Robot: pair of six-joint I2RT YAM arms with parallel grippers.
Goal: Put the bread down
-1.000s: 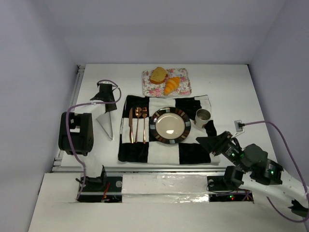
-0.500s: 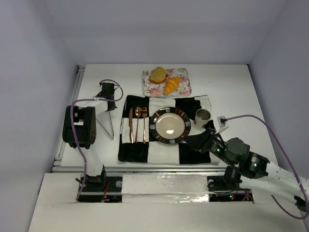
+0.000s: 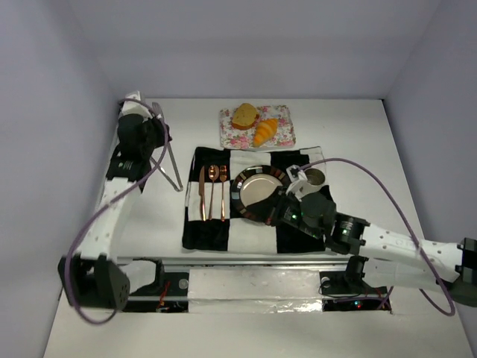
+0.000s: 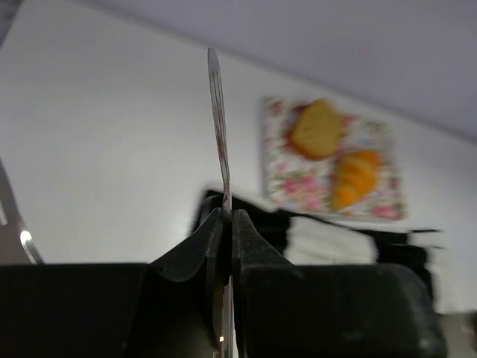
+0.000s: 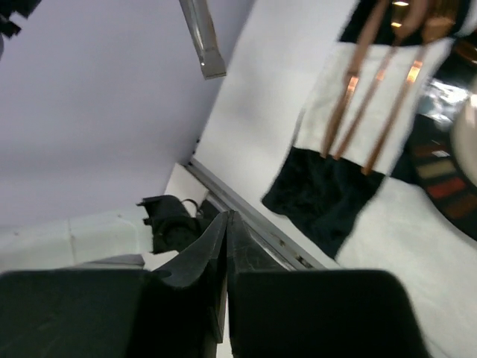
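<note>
My left gripper (image 4: 226, 218) clamps the metal tongs (image 4: 218, 112); my right gripper (image 5: 226, 221) is pinched closed, empty. On the floral tray (image 3: 229, 139), the croissant (image 3: 266, 131) and bread slice (image 3: 244, 115) look light and crumbly, so I'd squeeze each gently mid-body.

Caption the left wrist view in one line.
Left gripper clamps metal tongs; bread slice and croissant sit on floral tray beyond.

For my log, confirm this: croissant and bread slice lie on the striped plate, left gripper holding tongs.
Not quite. The croissant and bread slice lie on the floral tray, not the striped plate; the top external view shows it. The left gripper does hold tongs.
</note>
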